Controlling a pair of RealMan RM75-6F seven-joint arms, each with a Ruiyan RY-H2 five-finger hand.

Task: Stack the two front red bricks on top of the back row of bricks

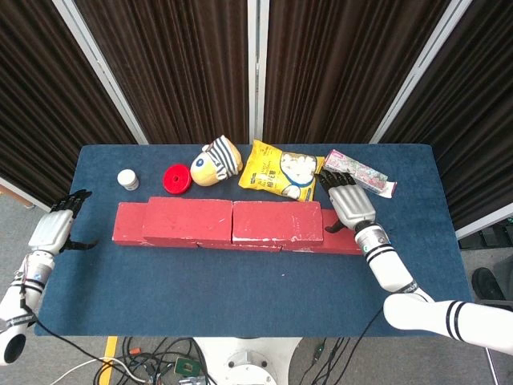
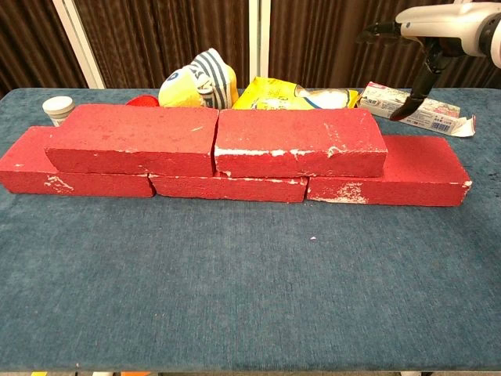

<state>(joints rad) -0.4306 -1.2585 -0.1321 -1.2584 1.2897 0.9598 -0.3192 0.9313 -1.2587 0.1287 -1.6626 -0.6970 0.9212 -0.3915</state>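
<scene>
A: What's the biggest thing there?
B: The blue worktop, and on it the back row of bricks, three red ones laid end to end.
A: And the two bricks to be stacked?
B: Both upper red bricks lie side by side on top of that row, ends touching.
A: The hands?
B: The right hand hovers above the right end of the row, fingers spread wide and holding nothing. The left hand hangs off the worktop's edge, left of the row, fingers loosely apart, also holding nothing.
A: Behind the row?
B: A yellow snack bag, a striped plush toy, a pink packet, a red lid, and a small white jar.
</scene>
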